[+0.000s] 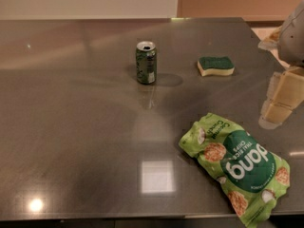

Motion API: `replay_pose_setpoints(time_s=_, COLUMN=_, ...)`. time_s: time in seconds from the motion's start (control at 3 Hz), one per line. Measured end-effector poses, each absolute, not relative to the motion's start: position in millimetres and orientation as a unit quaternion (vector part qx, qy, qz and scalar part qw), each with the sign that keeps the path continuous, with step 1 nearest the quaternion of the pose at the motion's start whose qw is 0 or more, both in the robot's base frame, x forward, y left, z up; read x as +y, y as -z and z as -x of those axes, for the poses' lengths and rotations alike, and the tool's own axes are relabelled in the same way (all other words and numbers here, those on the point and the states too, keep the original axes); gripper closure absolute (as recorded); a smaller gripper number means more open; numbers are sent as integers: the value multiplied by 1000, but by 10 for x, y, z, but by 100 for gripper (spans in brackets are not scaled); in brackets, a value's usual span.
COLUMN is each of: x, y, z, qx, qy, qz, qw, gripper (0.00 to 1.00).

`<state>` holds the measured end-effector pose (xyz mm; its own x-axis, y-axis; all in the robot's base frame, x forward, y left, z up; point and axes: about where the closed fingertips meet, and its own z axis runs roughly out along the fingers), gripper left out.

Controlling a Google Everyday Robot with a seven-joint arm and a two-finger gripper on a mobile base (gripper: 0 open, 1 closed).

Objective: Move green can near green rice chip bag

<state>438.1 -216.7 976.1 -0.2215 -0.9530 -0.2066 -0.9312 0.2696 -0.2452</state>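
Green can upright on the tabletop, well apart from the green rice chip bag, behind and left of it.
Nearest, the bag reads "dang" upside down; behind its right side hangs the hand, fingers apart. Farther, the can looks light, stiff, slick: grip its mid-body, kept upright. Its label is unreadable.
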Motion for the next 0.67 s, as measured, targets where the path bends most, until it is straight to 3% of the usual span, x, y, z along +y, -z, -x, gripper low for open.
replay_pose_setpoints(time_s=0.67, x=-2010, y=-9746, z=-4653, qx=774, qy=16, qz=607, qw=181, gripper=0)
